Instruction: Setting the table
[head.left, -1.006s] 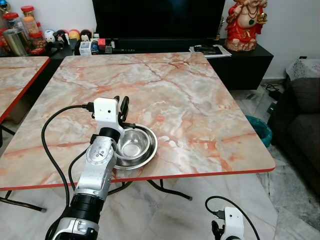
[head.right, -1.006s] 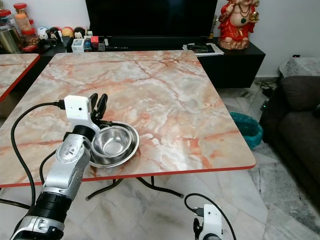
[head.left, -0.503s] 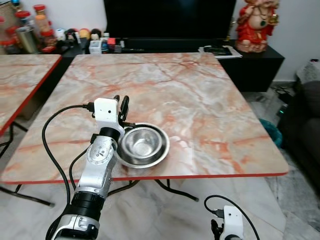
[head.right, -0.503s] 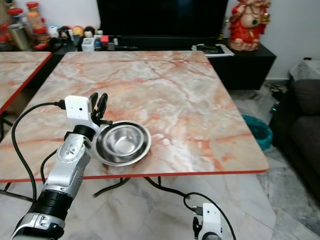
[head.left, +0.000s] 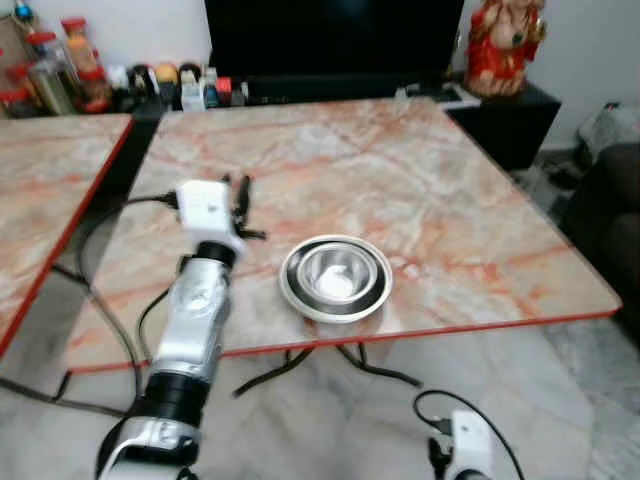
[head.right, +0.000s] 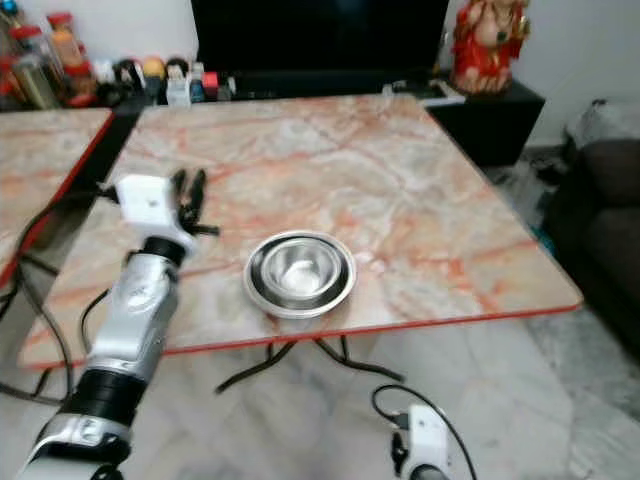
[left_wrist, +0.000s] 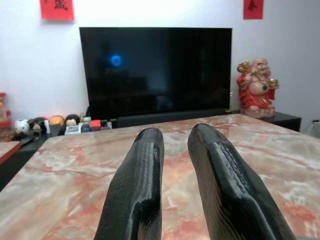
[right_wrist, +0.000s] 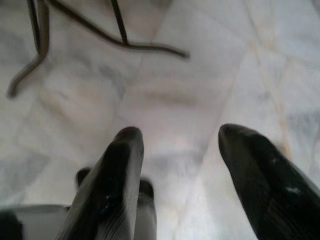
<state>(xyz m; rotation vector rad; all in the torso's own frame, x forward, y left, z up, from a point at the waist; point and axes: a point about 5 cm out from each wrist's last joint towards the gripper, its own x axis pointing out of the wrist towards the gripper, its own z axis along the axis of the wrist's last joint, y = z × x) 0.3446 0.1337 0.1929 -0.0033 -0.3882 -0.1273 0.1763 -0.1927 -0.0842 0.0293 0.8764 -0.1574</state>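
Two nested steel bowls sit near the counter's (head.left: 470, 210) front edge, off to the right of the left pincer (head.left: 238, 203), apart from it. That pincer (nearer than the floor-facing right pincer (right_wrist: 182, 165), which gapes wide) holds nothing, fingers slightly parted.

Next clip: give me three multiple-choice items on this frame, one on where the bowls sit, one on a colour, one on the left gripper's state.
1. Where are the steel bowls?
A. on the floor
B. on the marble table, near its front edge
C. on the TV cabinet

2. What colour is the table's edge band?
A. red
B. blue
C. black

3. The left gripper is:
A. clamped on the bowls
B. holding a cup
C. empty, beside the bowls, apart from them

Answers: B, they rest by the near edge; A, a red rim shows; C, a gap separates them.
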